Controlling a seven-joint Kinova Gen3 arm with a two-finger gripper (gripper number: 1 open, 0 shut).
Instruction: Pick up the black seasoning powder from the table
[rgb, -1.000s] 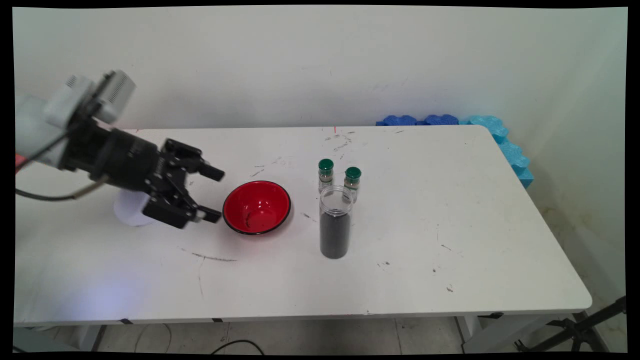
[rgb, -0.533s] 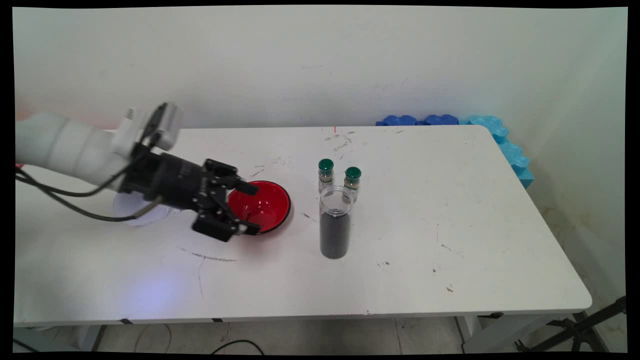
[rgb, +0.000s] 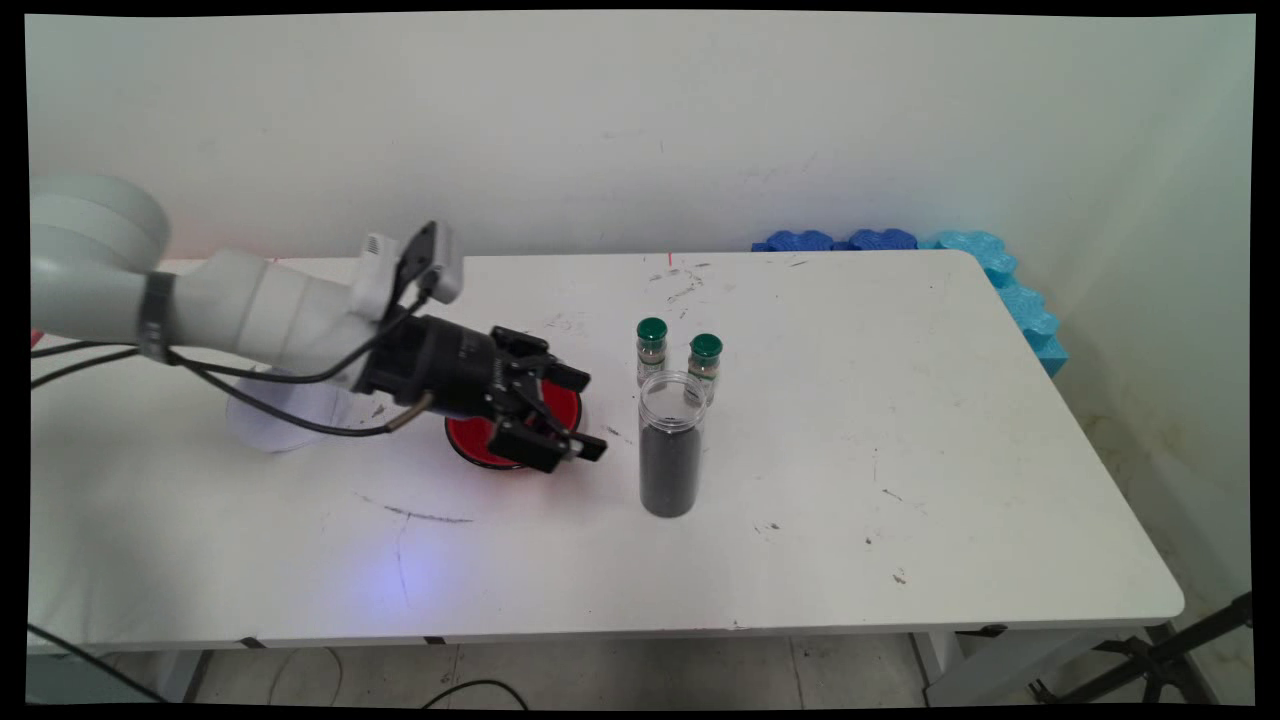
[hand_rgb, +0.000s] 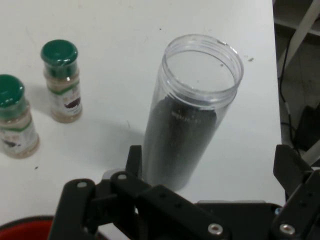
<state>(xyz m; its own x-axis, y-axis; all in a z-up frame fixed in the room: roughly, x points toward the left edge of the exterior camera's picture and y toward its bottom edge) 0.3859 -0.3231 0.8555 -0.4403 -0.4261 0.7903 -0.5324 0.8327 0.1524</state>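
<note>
My black gripper (rgb: 592, 414) hangs open above the right side of a red bowl (rgb: 474, 443) and hides most of it. Its fingers point toward a tall clear jar (rgb: 670, 446) with dark contents and no lid, a short gap to the right. In the hand view the jar (hand_rgb: 186, 125) stands straight ahead between the spread fingers of the gripper (hand_rgb: 210, 165), which do not touch it. Two small spice bottles with green caps (rgb: 651, 350) (rgb: 705, 361) stand just behind the jar. They show at the left of the hand view (hand_rgb: 62, 80) (hand_rgb: 13, 118).
A white round thing (rgb: 275, 420) lies on the table under the arm, partly hidden. Blue foam pieces (rgb: 1005, 275) line the table's back right corner. Black cables hang from the arm. The table's front edge runs just to the right of the jar in the hand view.
The arm has swept to the right, from left of the red bowl to over its right side, nearing the jar. The fingers have stayed open.
</note>
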